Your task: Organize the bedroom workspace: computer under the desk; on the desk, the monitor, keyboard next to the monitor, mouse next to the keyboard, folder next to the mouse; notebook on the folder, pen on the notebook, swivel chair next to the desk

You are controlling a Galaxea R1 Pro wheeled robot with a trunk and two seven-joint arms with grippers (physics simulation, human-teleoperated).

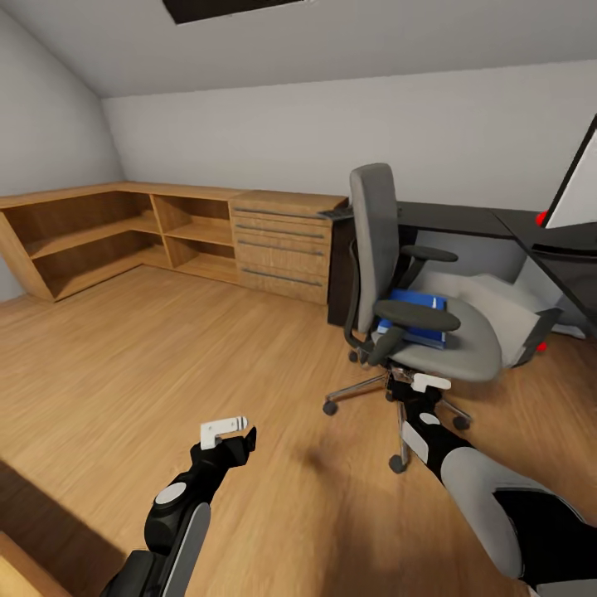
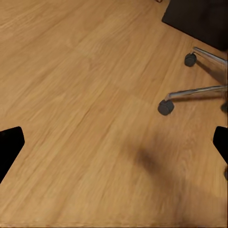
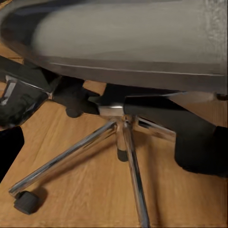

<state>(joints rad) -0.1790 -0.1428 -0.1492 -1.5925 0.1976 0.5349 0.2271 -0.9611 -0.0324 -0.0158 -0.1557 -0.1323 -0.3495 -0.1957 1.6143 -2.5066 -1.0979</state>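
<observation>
The chair (image 1: 431, 315) stands on the oak floor (image 1: 166, 365) just in front of the table (image 1: 464, 220). Its grey back rises at the side toward the wooden drawer chest (image 1: 286, 245), so the seat faces toward the monitor (image 1: 576, 191) at the table's far right end. Its chrome star base spreads over the floor, one leg reaching toward the robot.

The blue folder (image 1: 419, 319) lies flat on the seat, tucked between the backrest and the near black armrest; its long axis runs roughly across the seat, white page edges toward the backrest side. Whether anything lies on top of it, I cannot tell.

A pale grey box, likely the computer (image 1: 506, 307), sits on the floor under the table, behind the chair seat. The monitor shows as a tilted bright panel with a red dot at its lower corner, on the black top.

The right end effector (image 1: 431, 383) hangs just below the front edge of the seat, close to the chair's column; its wrist view looks at the underside of the seat (image 3: 133, 42) and the chrome legs (image 3: 128, 142). Its fingers look spread apart, holding nothing.

The left end effector (image 1: 224, 429) hovers over bare floor, well apart from the chair, fingers wide and empty; two casters (image 2: 166, 107) show in its wrist view.

Open wooden shelves (image 1: 108, 236) line the far wall beside the chest.
</observation>
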